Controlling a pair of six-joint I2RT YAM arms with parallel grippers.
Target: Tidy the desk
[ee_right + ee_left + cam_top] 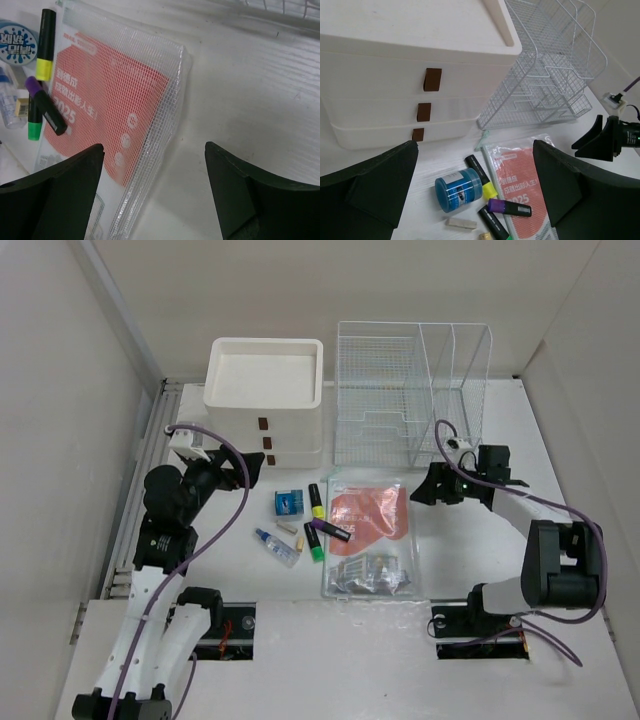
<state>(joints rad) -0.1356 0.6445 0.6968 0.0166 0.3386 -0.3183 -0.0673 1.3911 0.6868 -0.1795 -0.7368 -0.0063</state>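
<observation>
Both the left gripper (250, 472) and the right gripper (424, 485) hover with jaws wide and empty above the white tabletop (560, 470), which lies beneath them carrying a mesh pouch (368, 530), a drawer box (265, 430) and a wire rack (400, 400).

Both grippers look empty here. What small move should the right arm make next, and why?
Probably lower the right gripper onto the right edge of the mesh pouch and close. Its jaws stand open and empty over that edge, the pouch lies flat on the desk, and the wire rack just behind it looks like a fitting home.
</observation>
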